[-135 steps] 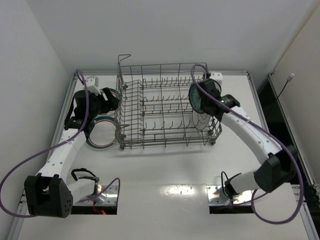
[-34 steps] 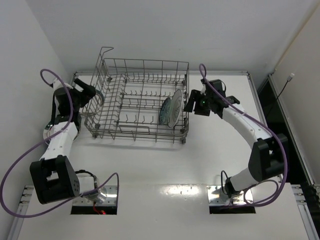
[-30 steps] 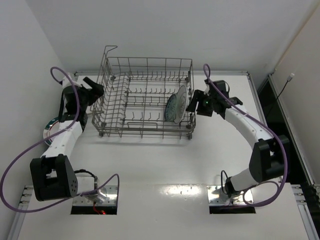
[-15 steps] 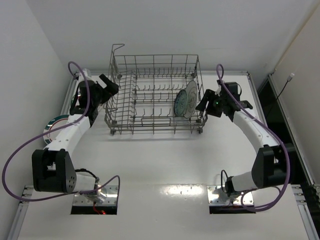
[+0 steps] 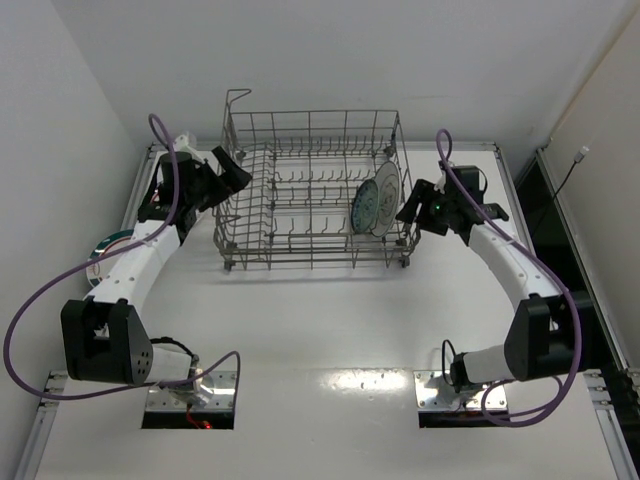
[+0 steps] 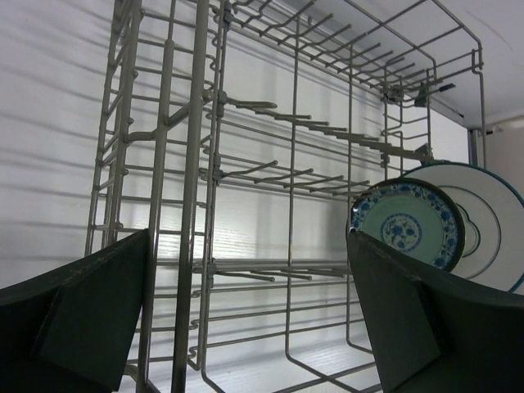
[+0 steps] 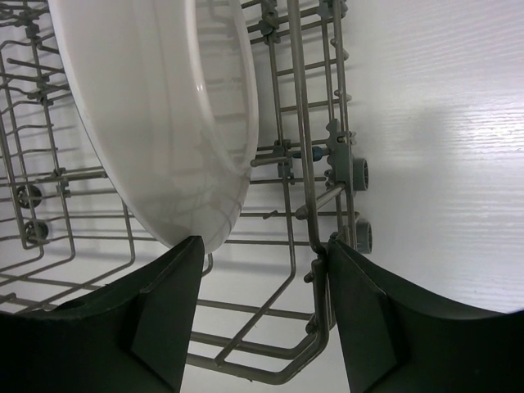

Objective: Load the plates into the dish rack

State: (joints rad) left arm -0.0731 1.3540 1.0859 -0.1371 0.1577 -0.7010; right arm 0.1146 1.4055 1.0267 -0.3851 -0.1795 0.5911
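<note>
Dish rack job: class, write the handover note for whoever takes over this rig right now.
Left gripper: open, holding nothing, facing the left end of the dish rack.
Right gripper: open, holding nothing, jaws astride the rack's right end wire.
Done: a teal-blue plate and a white plate stand upright at the rack's right end.
Left: two banded-rim plates lie on the table left of the rack, partly hidden; load them.
</note>
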